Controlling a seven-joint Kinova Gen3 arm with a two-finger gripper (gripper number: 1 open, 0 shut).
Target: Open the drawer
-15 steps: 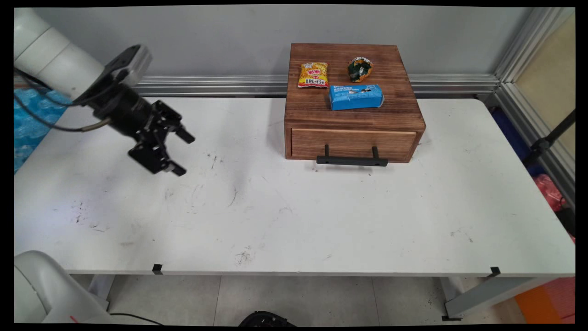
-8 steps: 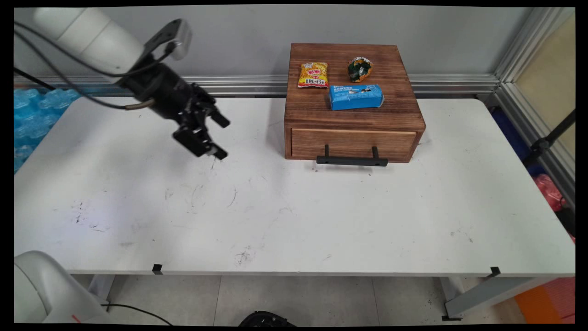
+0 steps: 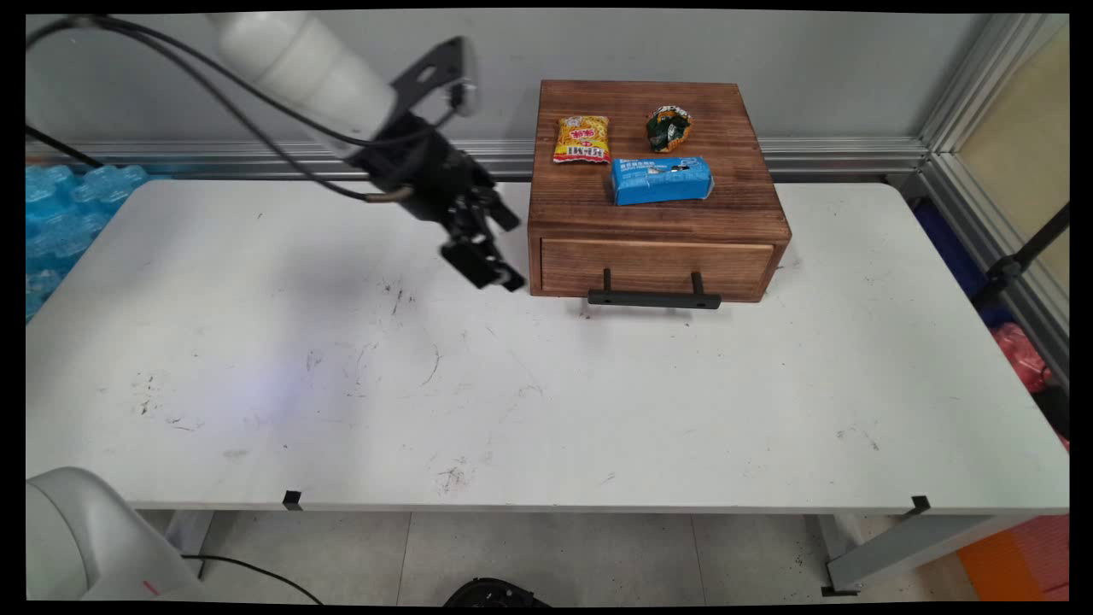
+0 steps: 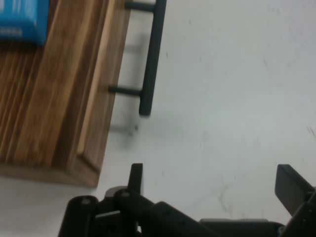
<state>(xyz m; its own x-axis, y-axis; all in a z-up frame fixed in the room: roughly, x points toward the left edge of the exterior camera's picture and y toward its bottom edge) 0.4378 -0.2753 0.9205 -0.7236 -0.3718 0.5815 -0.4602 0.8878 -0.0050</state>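
Black 2-finger gripper (image 3: 499, 254) hangs in the air with fingers spread apart, holding nothing. Just beside it, on its far side from the arm, is the brown wooden drawer box (image 3: 657, 224), drawer closed, black bar handle (image 3: 654, 298) on the front. In the hand view the box's corner (image 4: 81, 170) sits close to the left finger (image 4: 136, 177). On top of the box, above and beyond the gripper: yellow snack packet (image 3: 582, 139), dark green crumpled wrapper (image 3: 668, 128), blue rectangular packet (image 3: 662, 180). White table (image 3: 529, 393) below. Risk: the spread fingers are close to the box's side, so any drift toward it could knock or shove the box and shake the 3 packets.
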